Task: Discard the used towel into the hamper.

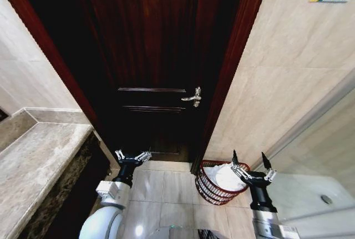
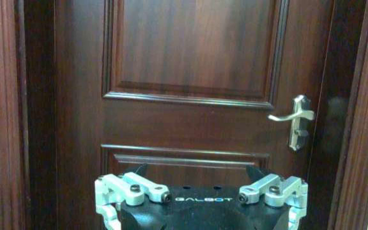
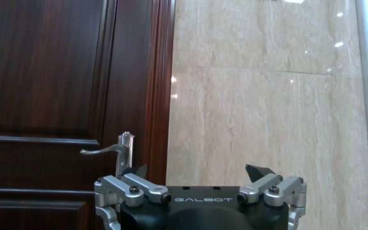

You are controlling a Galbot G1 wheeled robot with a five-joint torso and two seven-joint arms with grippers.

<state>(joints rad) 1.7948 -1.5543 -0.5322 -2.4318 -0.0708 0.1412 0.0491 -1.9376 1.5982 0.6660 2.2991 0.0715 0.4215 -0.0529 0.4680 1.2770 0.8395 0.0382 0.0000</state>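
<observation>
The hamper [image 1: 206, 186], a dark reddish-brown wire basket, stands on the floor by the door frame. A white towel [image 1: 227, 177] lies inside it, bulging above the rim. My right gripper [image 1: 248, 161] hovers open well above the hamper, nothing between its fingers. Over to the left, my left gripper [image 1: 132, 156] is open and empty, pointing at the dark wooden door. In the right wrist view the right gripper [image 3: 197, 168] faces the door frame and tiled wall. In the left wrist view the left gripper [image 2: 200, 170] faces the door panel.
A dark wooden door [image 1: 150, 56] with a silver lever handle [image 1: 192, 97] is shut ahead. A stone counter [image 1: 33, 161] runs along the left. Beige tiled wall [image 1: 277, 72] is on the right, with a white basin or tub [image 1: 310, 194] at lower right. Tiled floor [image 1: 161, 189] lies between the arms.
</observation>
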